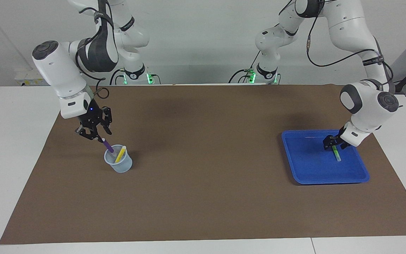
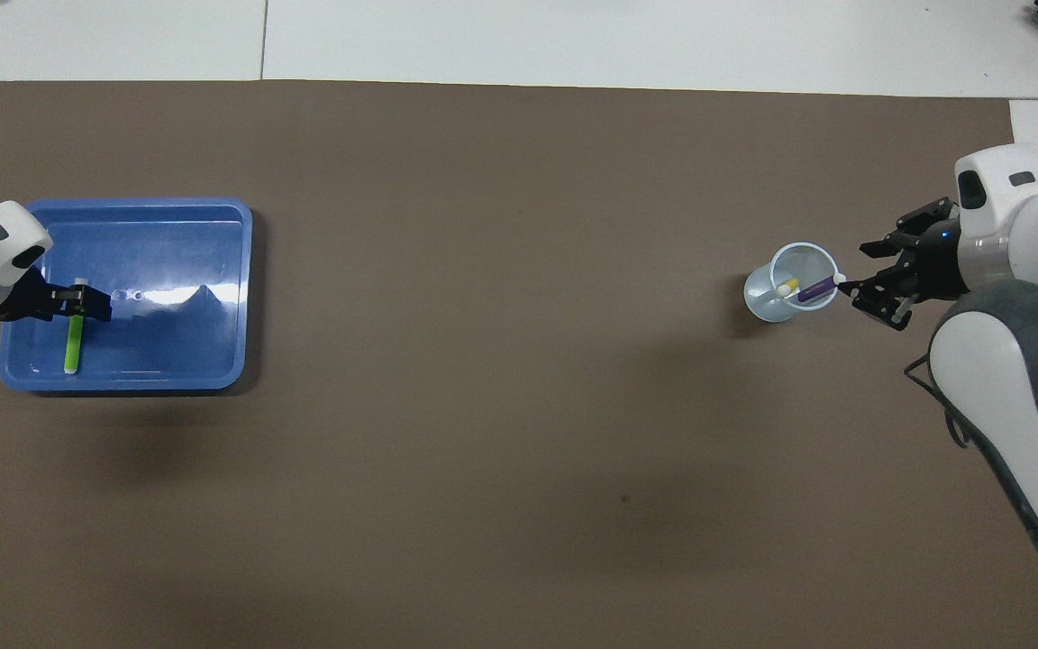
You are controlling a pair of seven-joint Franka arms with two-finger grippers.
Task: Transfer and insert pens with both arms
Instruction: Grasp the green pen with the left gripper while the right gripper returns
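Note:
The translucent cup (image 1: 119, 164) stands on the brown mat toward the right arm's end and also shows in the overhead view (image 2: 767, 300). The yellow pen (image 1: 120, 154) stands in it. The purple pen (image 1: 107, 144) leans in the cup, its upper end (image 2: 816, 288) at the tips of my right gripper (image 1: 96, 134). That gripper is open just above the cup's rim (image 2: 863, 281). The bright green pen (image 1: 336, 153) lies in the blue tray (image 1: 315, 173) toward the left arm's end. My left gripper (image 1: 332, 143) is down at the pen's end farther from the robots.
The brown mat (image 1: 203, 197) covers most of the white table. The blue tray (image 2: 168, 361) holds only the green pen (image 2: 73, 347). A small white box with yellow marks (image 1: 30, 78) sits at the table's edge by the right arm's base.

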